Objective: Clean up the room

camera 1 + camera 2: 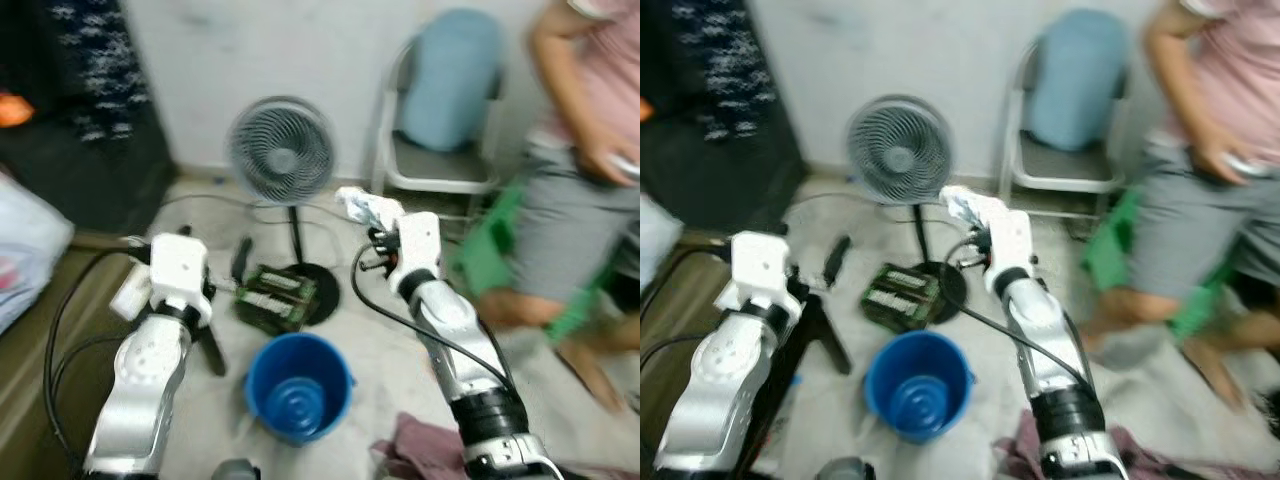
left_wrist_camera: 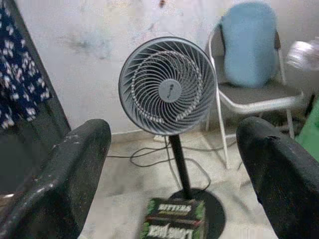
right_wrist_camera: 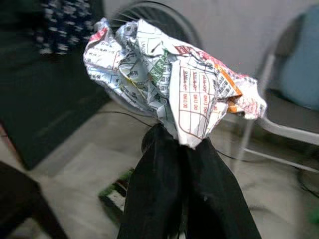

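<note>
Right pincer [image 3: 185,149] clamping crumpled paper [image 3: 169,82], lengthwise crosswise.

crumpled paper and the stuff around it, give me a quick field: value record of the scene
held item: crumpled paper, printed, pinched in the right pincer
right pincer: shut on the paper, raised above the floor
left pincer: open, holding nothing, facing the fan
bin: blue bucket on the floor between the arms
fan: standing fan near the wall
box: green box beside the fan's base
chair: white chair with a blue cushion
person: a person, blurred, on the robot's right
</note>
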You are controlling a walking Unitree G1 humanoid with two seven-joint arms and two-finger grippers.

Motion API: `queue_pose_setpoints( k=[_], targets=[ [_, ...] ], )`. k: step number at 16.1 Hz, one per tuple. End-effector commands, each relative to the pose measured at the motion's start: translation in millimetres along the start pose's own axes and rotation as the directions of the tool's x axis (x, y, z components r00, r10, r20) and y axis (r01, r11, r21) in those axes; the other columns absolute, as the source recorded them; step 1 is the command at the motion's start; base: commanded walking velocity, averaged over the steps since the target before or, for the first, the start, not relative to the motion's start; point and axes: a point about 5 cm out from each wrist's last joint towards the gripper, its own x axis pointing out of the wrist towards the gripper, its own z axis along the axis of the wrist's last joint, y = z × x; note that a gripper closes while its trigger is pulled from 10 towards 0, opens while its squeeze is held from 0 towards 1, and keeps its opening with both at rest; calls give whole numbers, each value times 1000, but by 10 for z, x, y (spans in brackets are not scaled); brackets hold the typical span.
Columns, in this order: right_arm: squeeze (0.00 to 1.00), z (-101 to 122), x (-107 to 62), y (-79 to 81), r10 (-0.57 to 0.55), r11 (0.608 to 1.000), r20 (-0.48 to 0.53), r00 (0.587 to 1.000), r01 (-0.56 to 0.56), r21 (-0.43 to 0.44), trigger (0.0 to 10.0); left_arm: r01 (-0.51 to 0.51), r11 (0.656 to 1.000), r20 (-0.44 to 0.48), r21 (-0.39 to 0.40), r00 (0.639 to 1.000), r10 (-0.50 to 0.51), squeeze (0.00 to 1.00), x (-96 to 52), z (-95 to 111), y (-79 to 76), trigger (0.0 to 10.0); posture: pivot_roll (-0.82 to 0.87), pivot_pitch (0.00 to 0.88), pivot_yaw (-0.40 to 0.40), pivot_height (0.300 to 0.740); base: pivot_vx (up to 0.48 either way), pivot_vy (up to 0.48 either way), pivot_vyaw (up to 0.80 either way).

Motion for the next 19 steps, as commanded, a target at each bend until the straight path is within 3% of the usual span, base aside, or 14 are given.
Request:
queue_pose_setpoints(
  k=[1, 6, 11, 15, 19],
  targets=[
    [0, -58, 1, -49, -24, 1000, -38, 999, 24, 9, 10000, 61, 997, 20, 47, 998, -62, 0, -30, 58, -82, 10000, 0, 37, -41, 740, 0, 0, 0],
    [0, -196, -48, 48, -33, 999, -128, 991, 36, 23, 10000, 98, 994, -20, 50, 995, -97, 0, -233, 62, -105, 10000, 6, 135, -42, 740, 0, 0, 160],
    [0, -439, -74, 4, -145, 981, -277, 950, 174, 83, 10000, 159, 983, -51, 97, 987, -154, 0, -378, 94, -117, 10000, 41, 181, -9, 740, 0, 0, 160],
    [0, -737, -40, 169, -135, 980, -452, 882, 187, 73, 10000, 188, 979, -115, 81, 977, -179, 0, -629, 111, -106, 10000, 95, 238, 20, 740, 0, 0, 0],
    [0, -872, 49, 394, -82, 980, -508, 857, 163, 118, 10000, 229, 968, -195, 102, 959, -206, 0, -930, 195, -75, 10000, 197, 300, 73, 740, 0, 0, 0]
  ],
)
